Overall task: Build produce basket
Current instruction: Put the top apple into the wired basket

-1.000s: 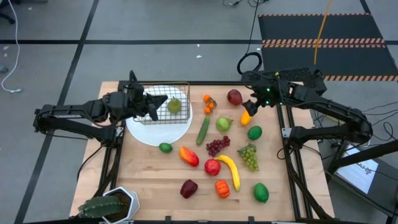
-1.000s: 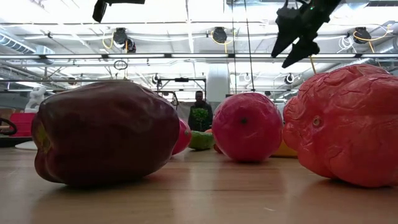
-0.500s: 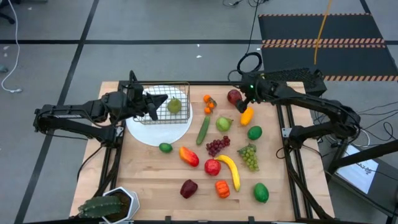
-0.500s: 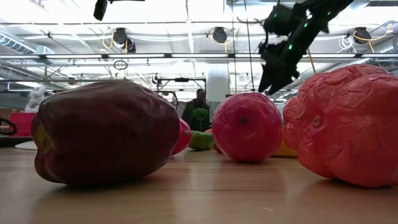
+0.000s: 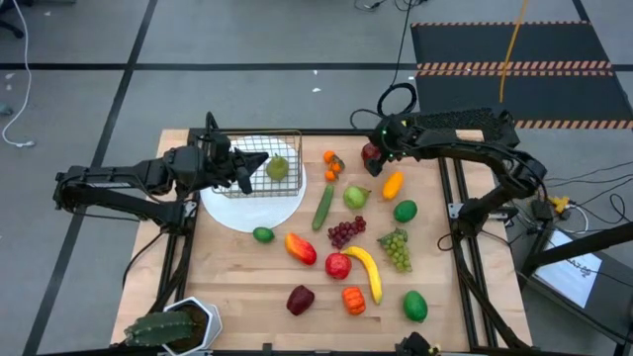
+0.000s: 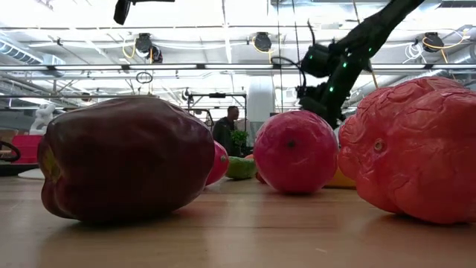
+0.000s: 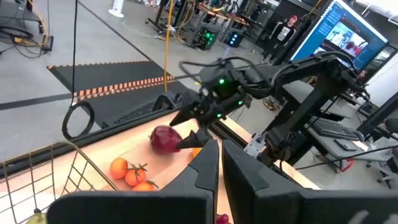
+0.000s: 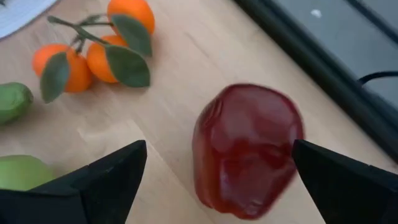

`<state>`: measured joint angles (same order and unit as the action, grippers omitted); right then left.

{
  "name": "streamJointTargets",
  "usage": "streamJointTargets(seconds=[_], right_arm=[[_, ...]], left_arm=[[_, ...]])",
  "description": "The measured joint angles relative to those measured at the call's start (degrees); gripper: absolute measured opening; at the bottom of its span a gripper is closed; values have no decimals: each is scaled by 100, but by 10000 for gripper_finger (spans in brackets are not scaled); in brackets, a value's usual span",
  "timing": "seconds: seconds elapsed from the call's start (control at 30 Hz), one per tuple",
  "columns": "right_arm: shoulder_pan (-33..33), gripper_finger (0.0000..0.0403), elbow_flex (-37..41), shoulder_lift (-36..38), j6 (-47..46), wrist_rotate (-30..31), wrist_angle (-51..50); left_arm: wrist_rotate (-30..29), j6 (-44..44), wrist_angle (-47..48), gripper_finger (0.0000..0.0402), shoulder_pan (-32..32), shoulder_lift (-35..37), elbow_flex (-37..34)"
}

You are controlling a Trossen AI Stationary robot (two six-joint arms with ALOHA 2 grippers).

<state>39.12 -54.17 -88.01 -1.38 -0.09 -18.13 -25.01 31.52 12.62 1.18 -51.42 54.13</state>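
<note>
I see the basket [image 5: 270, 165] at the table's far left, sitting on the white plate [image 5: 255, 203], with one green pear [image 5: 278, 167] inside; left gripper [image 5: 244, 173] is high above the basket, fingers pinched together; from the left wrist view the two fingers [image 7: 202, 168] stand nearly touching.

Rest of the produce lies loose on the wood table [image 5: 237, 287]; dark red apple [image 8: 245, 149] at the far edge just right of the middle; right gripper [image 5: 377, 150] is down over it, jaws spread wide, one finger [image 8: 102, 180] either side of the apple, not clamped on it; small oranges [image 8: 93, 53] with leaves just beside the apple.

Farther out: cucumber [image 5: 323, 206], purple grapes [image 5: 344, 231], green grapes [image 5: 397, 247], banana [image 5: 366, 269], orange pepper [image 5: 354, 300], lime [image 5: 262, 234]; potted plant [image 5: 173, 326] at the near left corner.
</note>
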Motion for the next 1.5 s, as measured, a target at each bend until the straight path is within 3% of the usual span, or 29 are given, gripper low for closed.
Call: streamJointTargets(seconds=[0.27,0.57,0.83,1.3,1.5], right_arm=[[400,375,-22,-288,-225,9,139],[548,298,-20,-289,-27,-309,-11],[543,240,-20,-288,-84,-331,-15],[539,170,-20,-92,-759,-1655,-53],[539,147,-20,191,-847,-1661,-79]], left_arm=[[-153,-245,2,22,291,0,0],[264,-264,0,22,552,0,0],[299,-273,9,21,517,0,0],[309,-233,477,21,517,0,0],[474,-192,615,21,508,0,0]])
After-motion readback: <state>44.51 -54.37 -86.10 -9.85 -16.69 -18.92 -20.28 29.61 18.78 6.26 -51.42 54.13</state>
